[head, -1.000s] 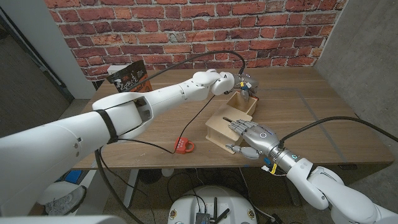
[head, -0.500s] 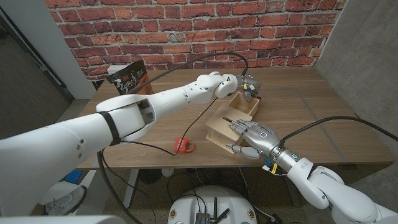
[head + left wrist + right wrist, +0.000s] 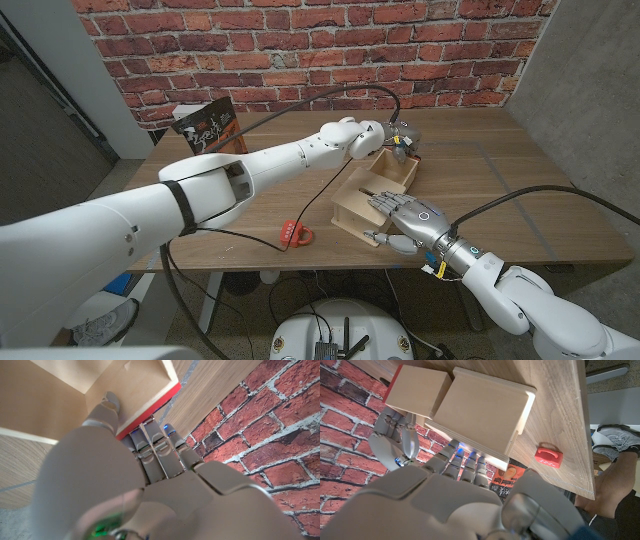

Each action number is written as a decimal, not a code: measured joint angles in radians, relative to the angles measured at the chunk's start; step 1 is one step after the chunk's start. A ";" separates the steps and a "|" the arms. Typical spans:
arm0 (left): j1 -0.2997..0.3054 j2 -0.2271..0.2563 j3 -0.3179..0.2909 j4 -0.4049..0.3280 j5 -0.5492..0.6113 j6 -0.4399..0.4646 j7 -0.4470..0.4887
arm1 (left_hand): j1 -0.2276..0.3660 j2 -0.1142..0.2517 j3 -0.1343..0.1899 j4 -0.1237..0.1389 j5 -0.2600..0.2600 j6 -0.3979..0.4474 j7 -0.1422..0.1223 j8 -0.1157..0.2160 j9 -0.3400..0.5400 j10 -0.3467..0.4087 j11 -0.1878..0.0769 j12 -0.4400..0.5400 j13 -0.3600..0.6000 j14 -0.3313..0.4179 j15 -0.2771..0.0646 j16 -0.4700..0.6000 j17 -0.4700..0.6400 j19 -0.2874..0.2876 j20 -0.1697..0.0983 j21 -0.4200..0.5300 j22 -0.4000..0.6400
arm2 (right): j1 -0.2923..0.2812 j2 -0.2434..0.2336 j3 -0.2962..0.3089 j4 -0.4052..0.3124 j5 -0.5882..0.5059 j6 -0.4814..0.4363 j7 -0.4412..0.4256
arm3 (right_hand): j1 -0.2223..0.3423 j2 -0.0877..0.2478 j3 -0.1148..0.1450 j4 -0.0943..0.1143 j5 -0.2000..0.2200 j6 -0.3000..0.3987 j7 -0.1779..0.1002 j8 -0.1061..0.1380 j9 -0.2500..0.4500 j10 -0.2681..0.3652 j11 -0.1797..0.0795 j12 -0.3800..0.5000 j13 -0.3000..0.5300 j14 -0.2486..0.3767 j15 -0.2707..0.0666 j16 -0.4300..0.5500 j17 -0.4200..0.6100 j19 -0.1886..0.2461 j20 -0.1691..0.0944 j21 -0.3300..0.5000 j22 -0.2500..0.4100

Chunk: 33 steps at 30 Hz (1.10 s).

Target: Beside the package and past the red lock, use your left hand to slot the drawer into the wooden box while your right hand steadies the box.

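Observation:
The pale wooden box (image 3: 352, 207) lies near the table's front edge, and the open drawer (image 3: 388, 173) with a red end sits partly in its far opening. My left hand (image 3: 396, 136) grips the drawer's far red end (image 3: 150, 407), thumb (image 3: 106, 406) inside and fingers (image 3: 159, 446) on the outer face. My right hand (image 3: 405, 221) holds the box from its right side, fingers laid over the top and thumb at the near corner. In the right wrist view the fingers (image 3: 465, 457) press on the box (image 3: 487, 407), with the drawer (image 3: 417, 391) and my left hand (image 3: 392, 440) beyond.
A red lock (image 3: 295, 234) lies left of the box by the front edge, also in the right wrist view as the lock (image 3: 548, 456). A dark package (image 3: 207, 125) stands at the far left corner. A black cable (image 3: 320, 95) arcs over the table. The brick wall (image 3: 330, 50) is behind.
My left arm has shifted a little to the right and the drawer has turned more in line with the box. The right hand and the box have stayed put.

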 measured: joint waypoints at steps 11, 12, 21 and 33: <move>0.011 0.025 -0.001 -0.045 -0.003 0.021 -0.033 | 0.000 0.000 0.000 0.000 0.002 -0.001 0.001 0.001 0.000 0.002 0.002 -0.001 0.000 0.000 0.000 0.000 0.000 0.000 0.000 0.000 0.000 | 0.006 0.000 -0.003 0.001 0.002 -0.001 0.003 | 0.000 0.000 0.000 0.000 0.000 0.000 0.000 0.000 0.000 0.000 0.000 0.000 0.000 0.000 0.000 0.000 0.000 0.001 0.001 -0.001 0.000; 0.011 0.026 -0.002 -0.046 -0.003 0.023 -0.036 | 0.000 0.000 0.000 0.000 0.002 -0.001 0.001 0.001 0.000 0.002 0.002 -0.001 0.000 0.000 0.000 0.000 0.000 0.000 0.000 0.000 0.000 | 0.006 0.000 -0.003 0.001 0.002 -0.001 0.003 | 0.000 0.000 0.000 0.000 0.000 0.000 0.000 0.000 0.000 0.000 0.000 0.000 0.000 0.000 0.000 0.000 0.000 0.001 0.001 -0.001 0.000; 0.012 0.034 -0.009 -0.050 -0.007 0.025 -0.049 | 0.000 0.000 0.000 0.000 0.002 -0.002 0.001 0.002 0.000 0.003 0.001 -0.003 -0.001 0.000 0.000 -0.001 0.000 0.000 0.000 0.000 0.000 | 0.014 0.001 -0.009 0.003 0.002 -0.003 0.015 | 0.000 0.000 0.000 0.000 0.000 0.000 0.000 0.000 0.000 0.000 0.000 0.000 0.000 0.000 0.000 0.000 0.000 0.001 0.001 0.002 -0.001; 0.011 0.034 -0.016 -0.038 -0.020 0.022 -0.058 | -0.002 0.002 -0.002 -0.002 0.001 -0.001 0.001 0.002 0.000 0.003 0.001 0.000 -0.001 0.000 0.000 -0.001 0.001 0.000 0.000 0.000 0.000 | 0.029 0.002 -0.015 0.003 0.002 -0.005 0.034 | 0.000 0.000 0.000 0.000 0.000 0.000 0.000 0.000 0.000 0.000 0.000 0.000 0.000 0.000 0.000 0.000 0.000 0.001 0.001 0.002 0.002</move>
